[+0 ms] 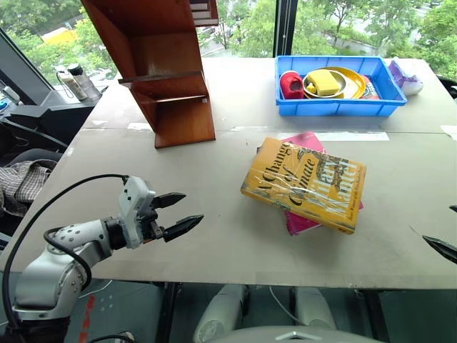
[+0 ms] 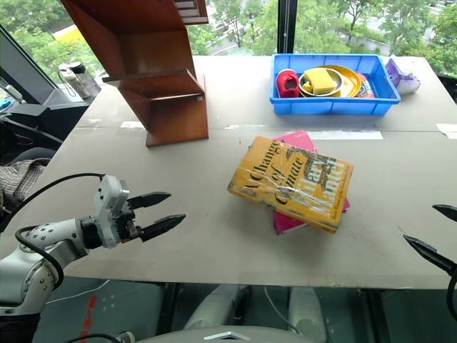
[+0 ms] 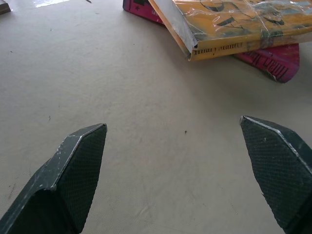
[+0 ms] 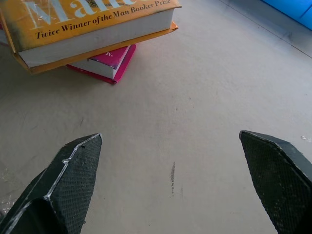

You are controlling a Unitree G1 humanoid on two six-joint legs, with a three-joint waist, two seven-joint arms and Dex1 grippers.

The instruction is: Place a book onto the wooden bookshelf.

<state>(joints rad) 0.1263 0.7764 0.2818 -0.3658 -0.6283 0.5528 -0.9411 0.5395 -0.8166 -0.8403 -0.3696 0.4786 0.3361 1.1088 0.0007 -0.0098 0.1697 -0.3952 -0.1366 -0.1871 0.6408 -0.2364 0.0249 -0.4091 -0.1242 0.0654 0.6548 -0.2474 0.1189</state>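
The left gripper (image 1: 178,212) is wide open and holds nothing. It floats over the near left part of the table (image 1: 214,250), and its two black fingers point toward the book (image 1: 305,183). The right gripper (image 2: 437,234) is wide open and empty too, at the right edge of the table, also turned in toward the book. With one on each side, they look ready to take the book between them.

The yellow book lies flat in the middle of the table, well apart from both grippers. It sits on top of a thinner pink book (image 1: 308,221), so its edges stick out a little and may be easy to get under.

The wooden bookshelf (image 1: 161,68) stands at the far left. The blue tray (image 1: 335,107) sits at the far right.
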